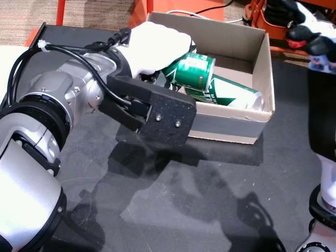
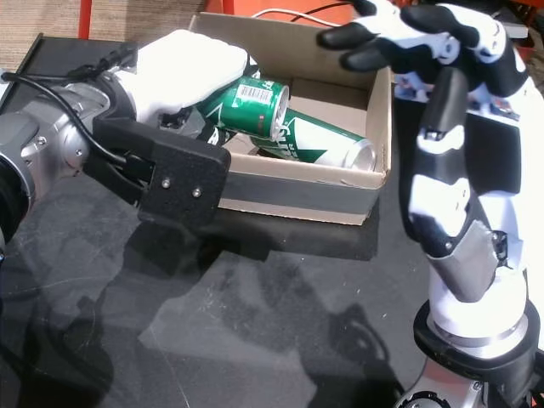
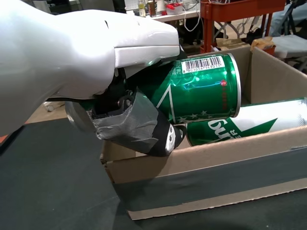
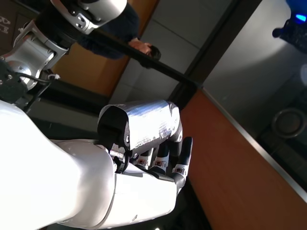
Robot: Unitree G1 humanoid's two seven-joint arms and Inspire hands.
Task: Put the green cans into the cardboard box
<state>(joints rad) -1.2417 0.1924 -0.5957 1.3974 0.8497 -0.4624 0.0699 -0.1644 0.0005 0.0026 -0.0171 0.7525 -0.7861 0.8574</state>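
My left hand (image 1: 155, 44) (image 2: 183, 68) (image 3: 96, 48) is shut on a green can (image 1: 193, 71) (image 2: 248, 106) (image 3: 201, 91), holding it on its side over the left part of the cardboard box (image 1: 262, 58) (image 2: 378, 127) (image 3: 230, 158). A second green can (image 1: 231, 94) (image 2: 327, 146) (image 3: 249, 124) lies on its side on the box floor, just under the held one. My right hand (image 2: 408, 34) (image 4: 158, 143) is raised above the box's right wall, fingers apart and holding nothing. In one head view the right hand's fingers and wrist show at the edge.
The box stands on a dark glossy table (image 1: 199, 199) (image 2: 280, 323). Orange and red frame parts (image 1: 142, 8) stand behind the box. A white cable (image 2: 280, 13) runs past its far wall. A person (image 4: 124, 28) shows in the right wrist view's background.
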